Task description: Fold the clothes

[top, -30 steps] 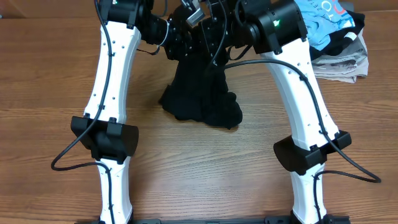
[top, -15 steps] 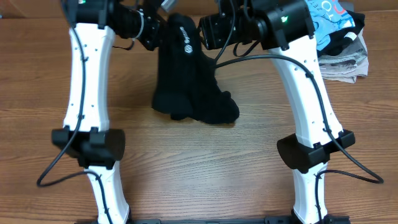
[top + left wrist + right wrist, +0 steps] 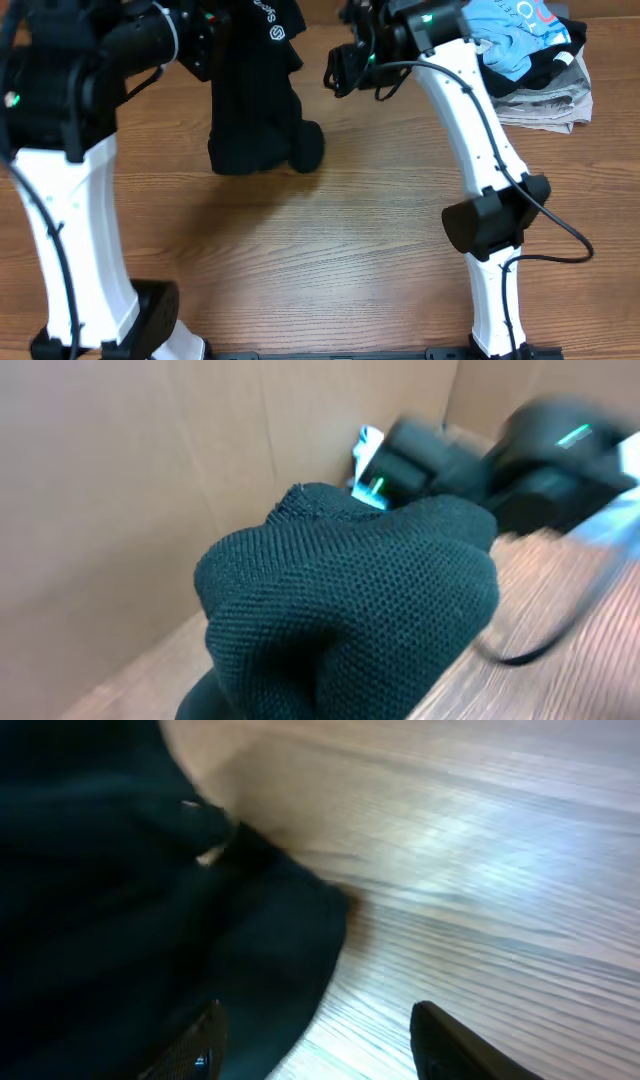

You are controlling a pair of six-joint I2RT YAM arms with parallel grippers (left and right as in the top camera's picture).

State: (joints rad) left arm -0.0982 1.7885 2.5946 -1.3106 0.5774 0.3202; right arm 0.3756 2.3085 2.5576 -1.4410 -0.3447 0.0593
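Observation:
The clothes, a long black garment with a small white round logo, hang from the back left down over the wooden table, the lower end clear of it. My left gripper is shut on the garment's top. In the left wrist view black knit fabric fills the foreground and hides the fingers. My right gripper stands open to the right of the garment, apart from it. In the right wrist view the fingers are spread over bare wood, with the black cloth at the left.
A pile with a light blue shirt over grey-white patterned fabric lies at the back right corner. A cardboard wall stands behind the table. The right arm's white links cross the table's right half.
My right gripper has opened and let go of the garment. My left gripper has shut on it and carried its top to the left, lifting the lower end off the table.

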